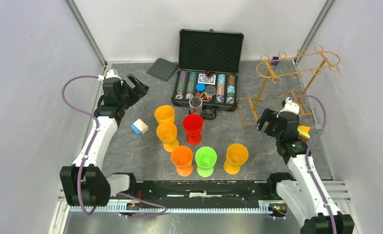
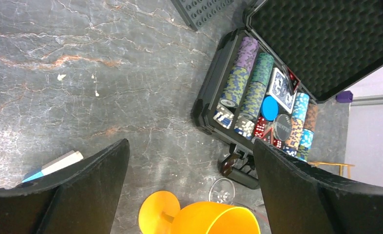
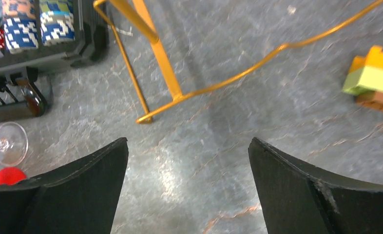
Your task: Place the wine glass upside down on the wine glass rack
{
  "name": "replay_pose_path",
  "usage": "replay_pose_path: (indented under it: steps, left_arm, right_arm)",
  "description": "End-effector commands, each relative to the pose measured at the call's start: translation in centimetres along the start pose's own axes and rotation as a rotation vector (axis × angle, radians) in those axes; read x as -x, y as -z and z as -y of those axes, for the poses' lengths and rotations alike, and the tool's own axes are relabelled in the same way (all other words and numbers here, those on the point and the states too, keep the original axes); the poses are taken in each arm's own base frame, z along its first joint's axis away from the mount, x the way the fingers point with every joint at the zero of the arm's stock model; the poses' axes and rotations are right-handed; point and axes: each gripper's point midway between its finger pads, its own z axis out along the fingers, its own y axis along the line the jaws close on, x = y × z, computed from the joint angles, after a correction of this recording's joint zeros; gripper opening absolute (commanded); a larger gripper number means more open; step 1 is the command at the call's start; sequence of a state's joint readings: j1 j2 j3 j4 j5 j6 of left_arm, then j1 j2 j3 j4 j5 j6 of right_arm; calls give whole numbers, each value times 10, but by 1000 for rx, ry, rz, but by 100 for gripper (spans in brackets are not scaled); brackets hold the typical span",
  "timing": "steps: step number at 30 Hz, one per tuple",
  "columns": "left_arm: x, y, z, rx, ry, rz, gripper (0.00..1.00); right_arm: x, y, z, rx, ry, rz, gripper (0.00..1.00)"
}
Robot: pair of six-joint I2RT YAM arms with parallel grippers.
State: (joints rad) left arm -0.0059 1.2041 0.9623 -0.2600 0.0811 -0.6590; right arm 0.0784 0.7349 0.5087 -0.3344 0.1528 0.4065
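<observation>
Both arms' jaws gape empty, the right arm hovering beside the gold rack, probably to fetch the clear wine glass standing upright on the table between the chip case and red cup.
</observation>
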Motion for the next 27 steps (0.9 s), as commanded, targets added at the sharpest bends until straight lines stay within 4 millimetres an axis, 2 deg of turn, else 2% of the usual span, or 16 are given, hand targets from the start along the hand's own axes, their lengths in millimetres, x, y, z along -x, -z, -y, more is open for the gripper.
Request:
replay_pose_path:
  steps: [1,5,9,13,17,18,21,27]
  left_arm:
    - [27,7,10,-7,80,36,100]
    - [25,6,30,-137,18,1,100]
    - [19,0,50,-237,44,-70,100]
    - [11,-9,72,-330,102,-171,100]
    - [2,-17,95,-390,158,-297,100]
    - [-9,-14,113,-427,145,-349,100]
    - [-20,-11,140,-445,99,-428,99]
    - [-55,4,183,-395,-111,-577,93]
  right_arm:
    - [-15,7,-16,30,-128,-151,97]
    - [-12,8,-39,183,-17,-173,98]
    - [-8,9,-39,185,-13,-153,97]
    - [-16,9,-47,229,10,-218,97]
    - [-18,8,-45,220,30,-236,97]
    - [-16,8,-45,220,36,-231,98]
    - [-9,9,-47,228,48,-217,97]
    - [-5,8,-54,262,77,-239,98]
